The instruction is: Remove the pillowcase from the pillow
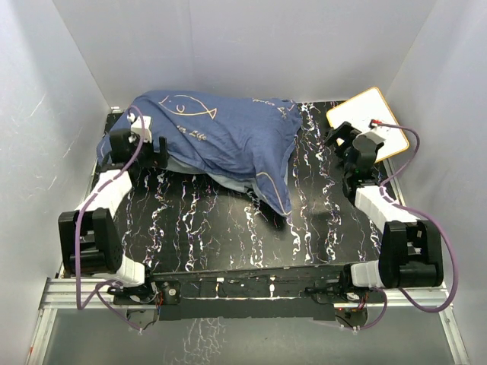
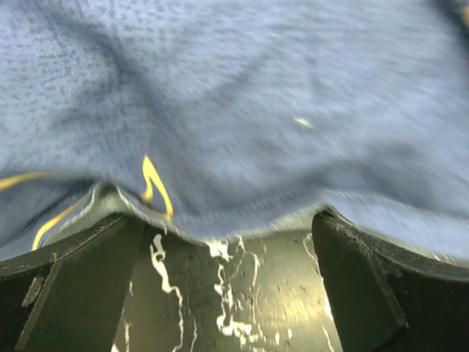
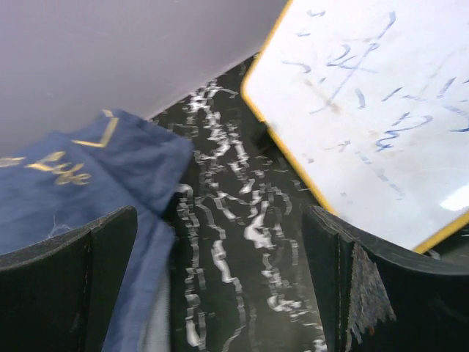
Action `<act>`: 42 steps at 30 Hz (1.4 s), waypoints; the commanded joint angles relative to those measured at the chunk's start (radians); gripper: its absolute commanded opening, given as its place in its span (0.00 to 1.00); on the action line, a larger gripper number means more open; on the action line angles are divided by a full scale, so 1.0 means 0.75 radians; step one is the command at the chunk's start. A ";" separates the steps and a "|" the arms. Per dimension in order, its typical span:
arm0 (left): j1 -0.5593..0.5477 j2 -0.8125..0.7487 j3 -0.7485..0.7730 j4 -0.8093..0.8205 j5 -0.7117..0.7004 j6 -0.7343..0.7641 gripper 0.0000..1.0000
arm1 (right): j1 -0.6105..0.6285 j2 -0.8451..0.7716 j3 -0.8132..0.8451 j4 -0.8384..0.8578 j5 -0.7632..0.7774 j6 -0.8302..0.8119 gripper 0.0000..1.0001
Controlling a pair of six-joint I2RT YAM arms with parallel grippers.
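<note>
While the pillowcase [image 1: 221, 137] lies across the far left of the desk [image 1: 221, 228], long axis running left to right, our left jaws gape empty just before its near edge; our right jaws, equally released, hang well apart beside the whiteboard [image 1: 365, 114].

1. Top view looked down from the near edge over the whole table [image 1: 221, 228].
2. Left wrist view sat close against the pillowcase [image 2: 242, 103].
3. Right wrist view faced the board [image 3: 366, 110]; all 3 shared the pillowcase.
</note>
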 commanded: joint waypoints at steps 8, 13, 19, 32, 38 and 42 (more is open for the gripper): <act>0.138 -0.262 0.408 -0.943 0.236 0.419 0.97 | 0.484 -0.065 0.059 -0.326 -0.278 -0.034 0.98; 0.218 -0.131 0.431 -0.898 0.044 0.524 0.97 | 0.796 0.021 0.018 -0.408 -0.079 -0.070 0.98; 0.242 0.045 0.322 -0.724 -0.209 0.614 0.97 | 0.945 0.126 0.000 -0.532 0.094 -0.058 0.98; 0.242 0.245 0.311 -0.441 -0.265 0.542 0.59 | 0.946 0.363 0.115 -0.608 0.155 -0.003 0.66; 0.238 0.244 0.294 -0.425 -0.238 0.480 0.23 | 0.948 0.287 0.111 -0.647 0.180 0.026 0.24; 0.238 0.171 0.248 -0.434 -0.230 0.416 0.00 | 0.949 0.163 0.073 -0.708 0.208 0.069 0.08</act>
